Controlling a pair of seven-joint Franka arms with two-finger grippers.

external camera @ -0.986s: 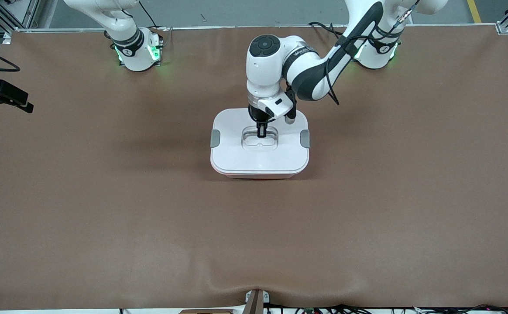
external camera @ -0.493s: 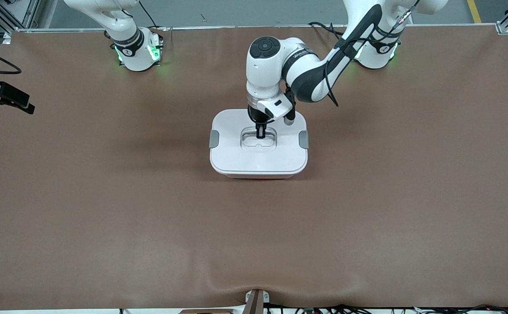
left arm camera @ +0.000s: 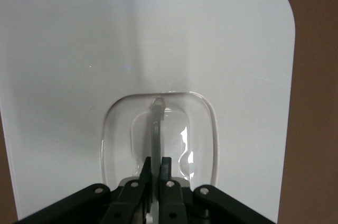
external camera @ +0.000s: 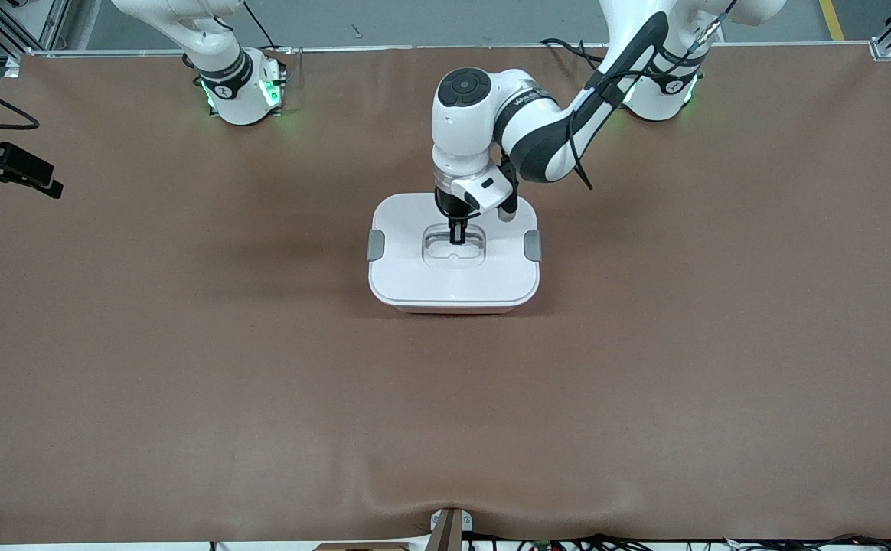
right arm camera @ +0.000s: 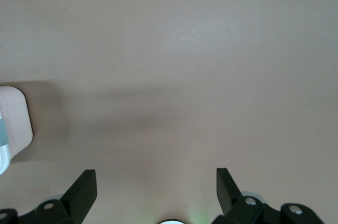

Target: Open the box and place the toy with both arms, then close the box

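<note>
Left gripper (external camera: pixel 458 234) clamps the handle (left arm camera: pixel 157 123) of 1 box (external camera: pixel 454 279) (2 grey clips (external camera: pixel 376 244)) — right gripper (right arm camera: pixel 156 182) spread, waiting.

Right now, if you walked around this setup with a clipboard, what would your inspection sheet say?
Surface: brown table cover, slightly rippled at the edge nearest the front camera.
Job's things: box mid-table, white lid on, grey side clips against its sides; toy: nothing seen.
Clutter: nothing seen.
Grippers: left gripper down in the lid's recess, shut on the clear handle; right gripper open above bare table cover, its arm waiting.
Cables: black cable running along the left arm; more at the table's near edge.
Surroundings: black gripper fingers at the right arm's end; metal frame corners.
</note>
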